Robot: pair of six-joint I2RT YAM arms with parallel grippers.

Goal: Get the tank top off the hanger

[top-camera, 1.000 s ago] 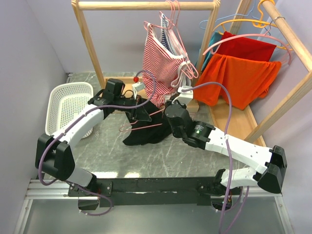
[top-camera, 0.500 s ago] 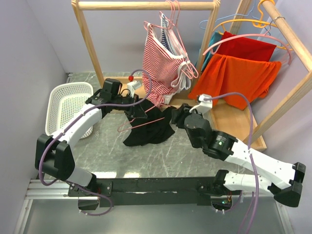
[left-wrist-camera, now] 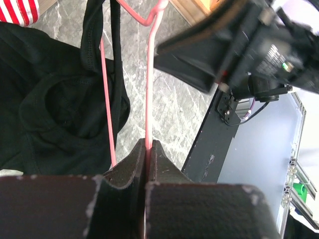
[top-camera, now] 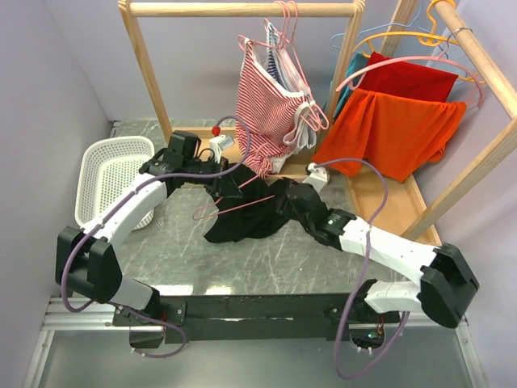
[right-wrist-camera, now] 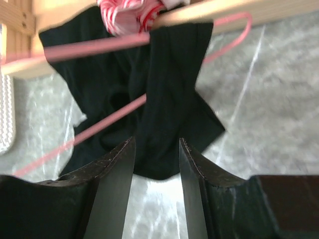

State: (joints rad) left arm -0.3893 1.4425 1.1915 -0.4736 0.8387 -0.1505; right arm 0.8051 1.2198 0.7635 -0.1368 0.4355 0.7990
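Right gripper (right-wrist-camera: 155, 144): shifted back in against the black tank top (top-camera: 242, 220), fingers spread, a fold of fabric showing between them. Left gripper (left-wrist-camera: 148, 145): pinching the pink hanger (left-wrist-camera: 150, 84) wire. Tank top: hung on the hanger, pooled on the marble table (top-camera: 242, 267).

Robot lab cell staged as a laundry corner, plain lilac partition walls (top-camera: 56, 89), marble-look tabletop (top-camera: 242, 263) on aluminium framing (top-camera: 81, 317), wooden clothes rails (top-camera: 242, 9) far and right, white laundry basket (top-camera: 109, 174) left
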